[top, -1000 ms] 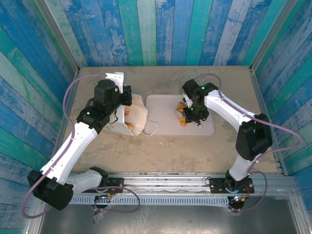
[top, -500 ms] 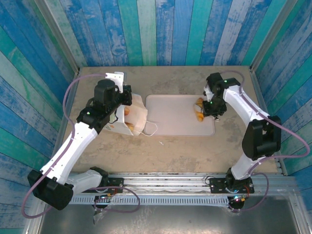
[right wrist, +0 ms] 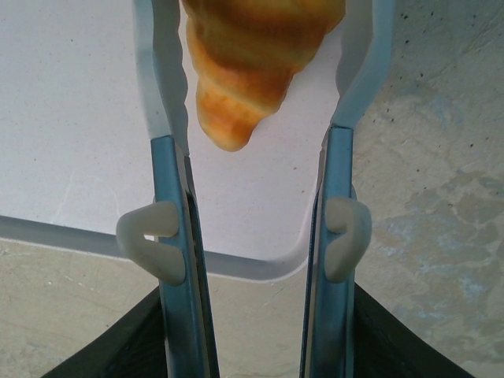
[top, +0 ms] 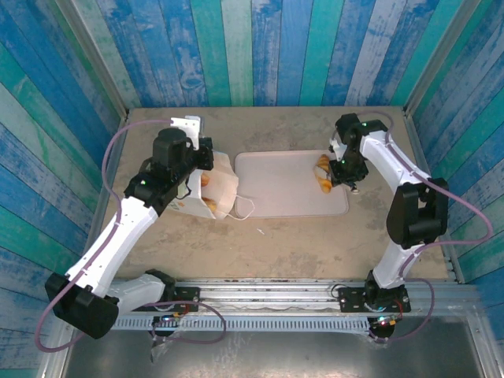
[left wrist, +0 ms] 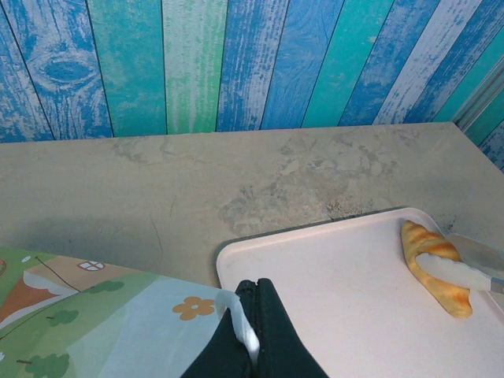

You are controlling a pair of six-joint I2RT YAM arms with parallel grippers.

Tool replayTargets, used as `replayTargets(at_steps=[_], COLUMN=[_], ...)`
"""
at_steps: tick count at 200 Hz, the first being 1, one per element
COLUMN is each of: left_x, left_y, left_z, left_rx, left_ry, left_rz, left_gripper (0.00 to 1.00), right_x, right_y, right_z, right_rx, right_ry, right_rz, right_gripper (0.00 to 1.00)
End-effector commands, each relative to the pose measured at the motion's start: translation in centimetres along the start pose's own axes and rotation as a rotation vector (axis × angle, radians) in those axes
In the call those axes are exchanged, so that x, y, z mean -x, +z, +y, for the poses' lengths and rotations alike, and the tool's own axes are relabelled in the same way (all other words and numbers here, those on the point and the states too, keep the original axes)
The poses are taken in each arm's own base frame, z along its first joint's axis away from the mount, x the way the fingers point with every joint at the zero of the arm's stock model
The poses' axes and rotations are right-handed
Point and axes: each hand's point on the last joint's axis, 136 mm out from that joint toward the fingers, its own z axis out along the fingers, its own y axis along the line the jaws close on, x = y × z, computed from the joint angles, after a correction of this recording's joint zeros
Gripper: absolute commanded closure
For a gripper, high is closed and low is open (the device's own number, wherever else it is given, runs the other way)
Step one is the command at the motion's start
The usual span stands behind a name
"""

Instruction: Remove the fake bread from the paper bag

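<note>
Up close, right gripper [right wrist: 264,55] clasps croissant [right wrist: 250,75] (overhead: bread [top: 207,179] in bag [top: 227,190]).

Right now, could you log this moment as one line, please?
left gripper: shut on paper bag | right gripper: tongs clasp croissant at tray | more bread in bag

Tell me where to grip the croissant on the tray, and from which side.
Across its thick ridged middle, from above, tongs straddling it: the croissant tapers to a point that could slip, and it looks flat on the tray.
</note>
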Motion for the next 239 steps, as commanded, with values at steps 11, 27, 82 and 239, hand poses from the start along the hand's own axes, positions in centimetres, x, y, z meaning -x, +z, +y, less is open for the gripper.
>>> replayTargets(at_steps=[11, 27, 82, 239], left_x=[1.6, 1.7, 2.0, 2.0], left_y=[-0.1, -0.1, -0.2, -0.6], left_z=[-0.2, -0.3, -0.5, -0.7], left_rx=[0.0, -0.003, -0.015, -0.025], left_ry=[-0.012, -0.016, -0.029, -0.042], left_rz=[-0.047, -0.051, -0.059, -0.061], left_gripper=[1.0, 1.0, 1.0, 1.0], right_x=[0.5, 0.8, 1.3, 0.9], right_y=[-0.9, -1.3, -2.0, -1.1], right_z=[-0.9, -0.7, -1.3, -1.2], right_rx=[-0.033, -0.024, -0.055, -0.052], right_ry=[-0.006, -0.015, -0.031, -0.065], right_rz=[-0.019, -0.035, -0.052, -0.022], right_gripper=[0.5, 0.5, 0.51, 0.47])
